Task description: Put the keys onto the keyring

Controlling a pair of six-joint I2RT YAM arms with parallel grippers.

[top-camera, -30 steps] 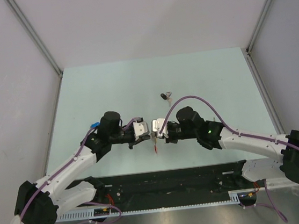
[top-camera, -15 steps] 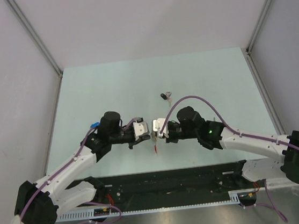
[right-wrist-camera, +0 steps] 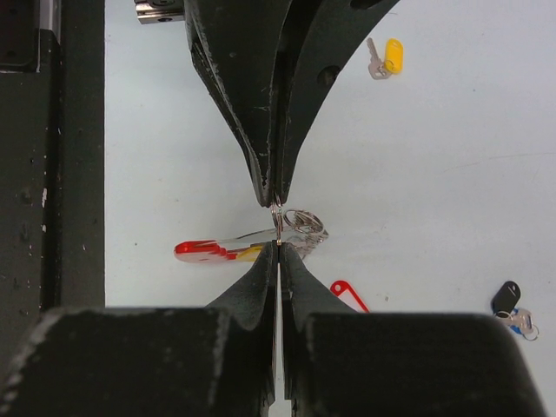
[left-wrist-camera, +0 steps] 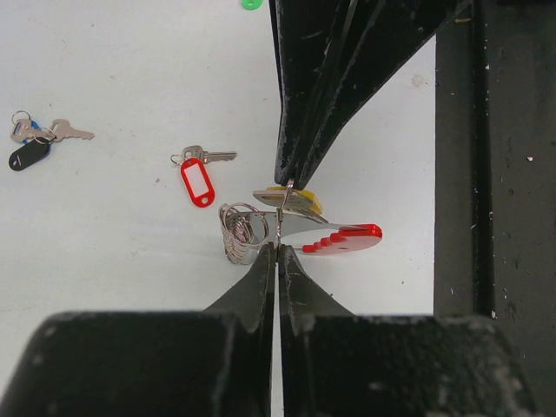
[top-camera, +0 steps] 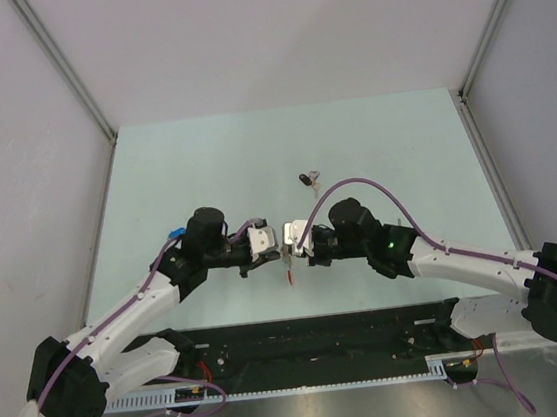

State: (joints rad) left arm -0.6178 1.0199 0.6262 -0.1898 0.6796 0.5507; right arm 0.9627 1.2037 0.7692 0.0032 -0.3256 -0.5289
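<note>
My left gripper (top-camera: 276,253) and right gripper (top-camera: 291,251) meet tip to tip above the table's near middle, both shut. In the left wrist view my left gripper (left-wrist-camera: 276,249) pinches a thin wire ring of the keyring (left-wrist-camera: 334,237), a silver and red piece with a coil of silver rings (left-wrist-camera: 241,233) hanging under the tips. The same wire runs up into the tips of my right gripper (left-wrist-camera: 287,184). The yellow-tagged key (left-wrist-camera: 297,200) sits right at those tips. In the right wrist view my right gripper (right-wrist-camera: 278,244) faces the left fingers (right-wrist-camera: 261,130), with the keyring (right-wrist-camera: 213,248) below.
A red-tagged key (left-wrist-camera: 197,180) lies on the table left of the keyring. A black-tagged and a blue-tagged key (left-wrist-camera: 30,143) lie together farther off, also in the top view (top-camera: 307,177). Another yellow-tagged key (right-wrist-camera: 387,56) lies beyond the left gripper. A green tag (left-wrist-camera: 251,3) is at the frame edge.
</note>
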